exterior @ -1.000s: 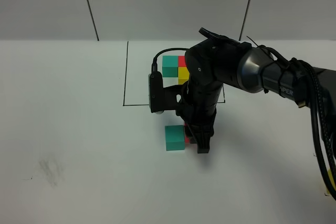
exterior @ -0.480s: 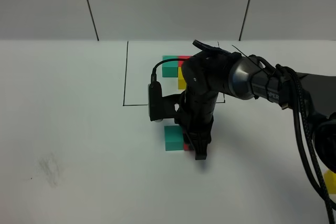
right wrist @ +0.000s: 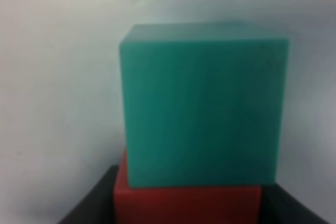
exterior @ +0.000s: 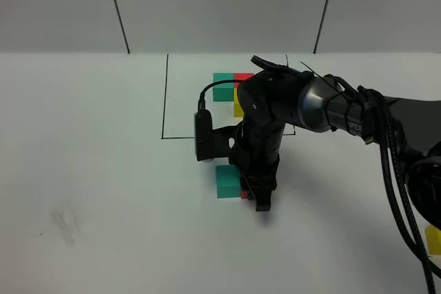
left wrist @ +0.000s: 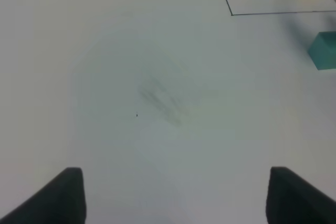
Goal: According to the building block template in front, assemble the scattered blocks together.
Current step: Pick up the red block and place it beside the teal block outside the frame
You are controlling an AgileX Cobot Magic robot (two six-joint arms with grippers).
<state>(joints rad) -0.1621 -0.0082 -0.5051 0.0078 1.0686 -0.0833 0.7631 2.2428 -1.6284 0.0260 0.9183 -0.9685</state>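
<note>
The right tool (exterior: 258, 194) is clamping the likely light, rigid red cube (right wrist: 186, 203) by opposite flat sides, against the teal cube (right wrist: 202, 103).

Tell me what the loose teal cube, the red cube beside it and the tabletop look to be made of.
Teal cube: probably painted wood or dense foam, as its faces are flat and matte with no glare. Red cube: likely the same material, with an equally dull, uniform colour. Tabletop: apparently smooth white laminate or board, given its even, low-gloss surface and one grey scuff.
</note>
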